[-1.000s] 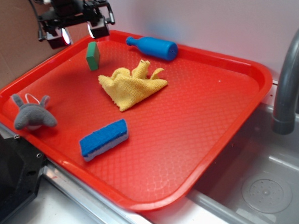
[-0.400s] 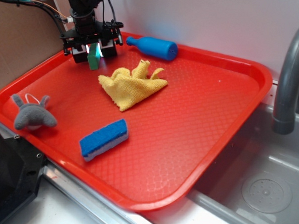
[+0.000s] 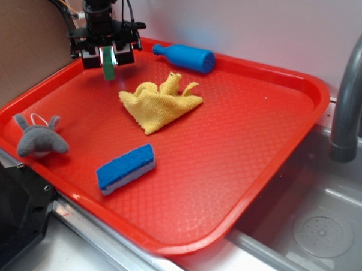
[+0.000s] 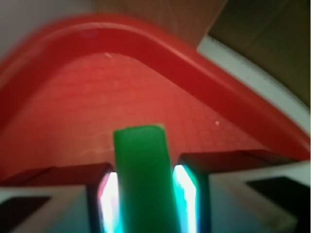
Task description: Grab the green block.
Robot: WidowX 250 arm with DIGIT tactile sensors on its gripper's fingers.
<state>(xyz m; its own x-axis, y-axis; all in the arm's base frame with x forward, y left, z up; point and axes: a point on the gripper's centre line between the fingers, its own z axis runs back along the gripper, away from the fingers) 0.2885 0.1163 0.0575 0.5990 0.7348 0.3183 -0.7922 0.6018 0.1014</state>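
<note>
The green block (image 3: 108, 64) is a small upright slab at the far left corner of the red tray (image 3: 248, 168). My gripper (image 3: 108, 56) comes down over it from above and is shut on it, one finger on each flat side. In the wrist view the green block (image 4: 143, 170) fills the gap between the two lit pads (image 4: 185, 191), and the tray's curved corner rim (image 4: 160, 43) lies just beyond it. The block's lower end seems to hang just above the tray floor.
A blue bottle (image 3: 185, 57) lies on its side to the right of the gripper. A crumpled yellow cloth (image 3: 160, 100) is mid-tray, a blue sponge (image 3: 126, 168) and a grey plush shark (image 3: 39, 138) nearer the front. A grey faucet (image 3: 350, 98) and sink (image 3: 320, 228) are on the right.
The gripper came down over the green block and shut on it. Since 0.4 s ago it has shifted slightly up and left with the block.
</note>
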